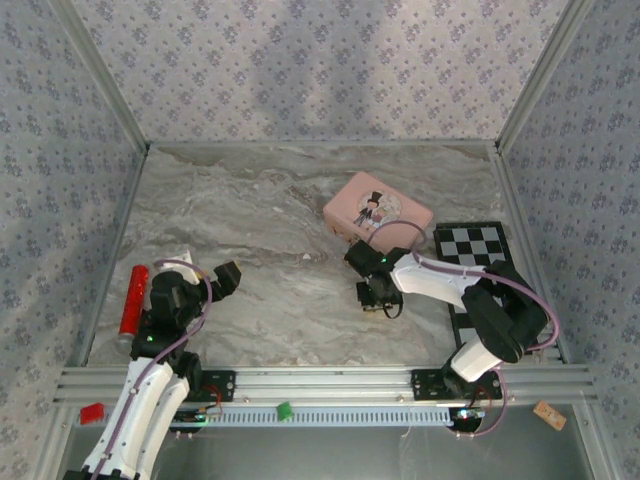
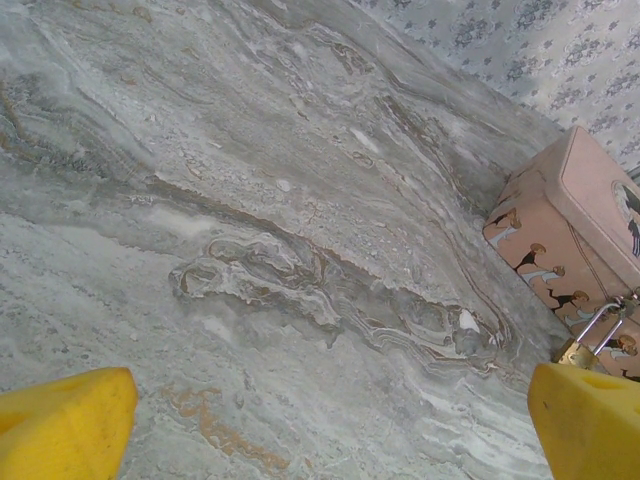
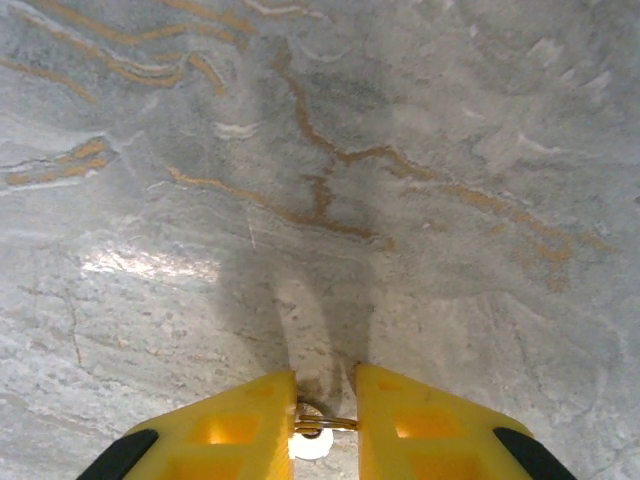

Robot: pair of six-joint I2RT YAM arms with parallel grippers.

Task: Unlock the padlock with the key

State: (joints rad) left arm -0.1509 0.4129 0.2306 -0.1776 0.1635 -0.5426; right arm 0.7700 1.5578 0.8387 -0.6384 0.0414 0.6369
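My right gripper has its fingers close on both sides of the key, because I need it first. I cannot tell if they pinch it yet. My left gripper hangs wide apart, facing the padlock near the pink box, I think to hold it steady.

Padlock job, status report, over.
Left gripper open, empty. Right gripper narrow around what looks like the key, grip unconfirmed. Padlock sits by the pink tin. Nothing seen in the way.
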